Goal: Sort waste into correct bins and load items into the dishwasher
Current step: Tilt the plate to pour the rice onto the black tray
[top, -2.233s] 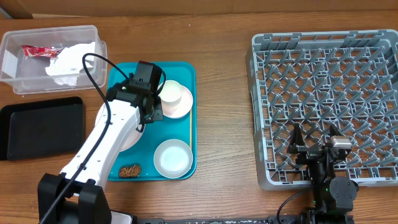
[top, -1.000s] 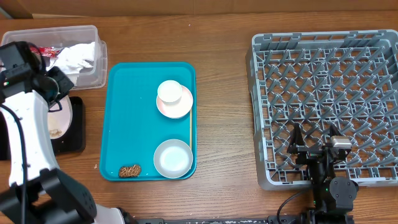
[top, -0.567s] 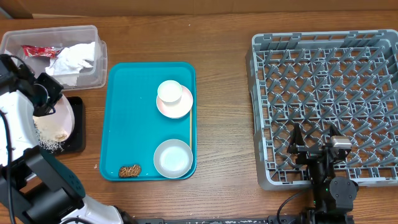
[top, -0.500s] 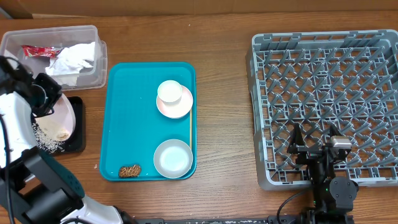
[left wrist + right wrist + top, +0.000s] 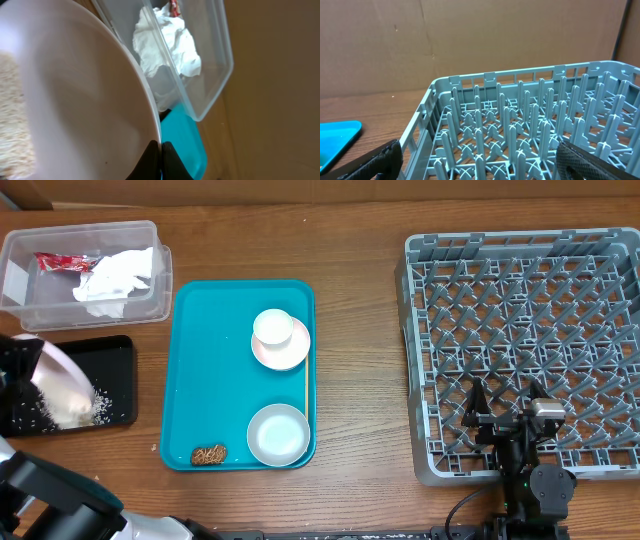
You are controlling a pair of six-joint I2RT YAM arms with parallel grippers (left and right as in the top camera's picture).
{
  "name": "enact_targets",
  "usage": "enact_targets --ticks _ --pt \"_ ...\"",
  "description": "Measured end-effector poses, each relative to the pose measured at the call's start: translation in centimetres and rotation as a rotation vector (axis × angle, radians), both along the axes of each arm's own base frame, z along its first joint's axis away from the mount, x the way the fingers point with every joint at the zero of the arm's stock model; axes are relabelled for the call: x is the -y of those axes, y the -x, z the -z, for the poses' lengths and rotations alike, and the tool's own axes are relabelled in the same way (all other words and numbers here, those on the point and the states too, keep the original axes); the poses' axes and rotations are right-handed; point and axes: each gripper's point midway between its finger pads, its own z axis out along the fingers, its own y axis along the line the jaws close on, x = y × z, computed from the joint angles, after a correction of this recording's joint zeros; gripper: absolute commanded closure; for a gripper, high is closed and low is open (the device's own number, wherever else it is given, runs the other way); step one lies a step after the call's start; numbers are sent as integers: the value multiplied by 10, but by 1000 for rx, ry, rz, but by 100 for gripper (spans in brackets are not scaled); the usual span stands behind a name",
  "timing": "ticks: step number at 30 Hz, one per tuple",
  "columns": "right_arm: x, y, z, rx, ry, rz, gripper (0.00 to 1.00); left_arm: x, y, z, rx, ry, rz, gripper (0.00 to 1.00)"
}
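**Overhead.** Left arm (image 5: 55, 498): rising along the lower-left frame edge, largely cropped. Carrying the large plate (image 5: 55, 378) tilted steeply over the black tray (image 5: 90, 355). Rice grains (image 5: 98, 397) scattered on that tray beside the plate's lower rim. Clear tub (image 5: 150, 240) just behind the black tray, holding the red wrapper (image 5: 60, 262) and white tissues (image 5: 115, 275). Teal serving tray (image 5: 215, 360) to the right, bearing the saucer (image 5: 292, 350) with the cup (image 5: 272, 327) on it, the bowl (image 5: 278, 433) and the brown lump (image 5: 209, 453). Dish rack (image 5: 525, 310) far right, no dishes in it. Right arm (image 5: 538, 485) low at the rack's near edge.

**Left wrist.** Left gripper (image 5: 161, 151): jaws pinched together on the plate's rim, plate filling the left of frame with rice heaped at its low side. Tub and tissues beyond the rim, a teal corner below.

**Right wrist.** Right gripper (image 5: 480, 167): fingers (image 5: 382, 157) spread wide apart, holding nothing, level and facing across the rack's pegs.
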Motion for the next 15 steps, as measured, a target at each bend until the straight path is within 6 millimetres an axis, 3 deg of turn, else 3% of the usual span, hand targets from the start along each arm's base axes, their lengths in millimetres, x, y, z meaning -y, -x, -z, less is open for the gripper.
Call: enact_targets --ticks 6,15 --pt "0 0 0 0 0 0 0 -3 -5 -23 147 31 35 96" --pt "0 0 0 0 0 0 0 9 -11 -37 235 68 100 96"
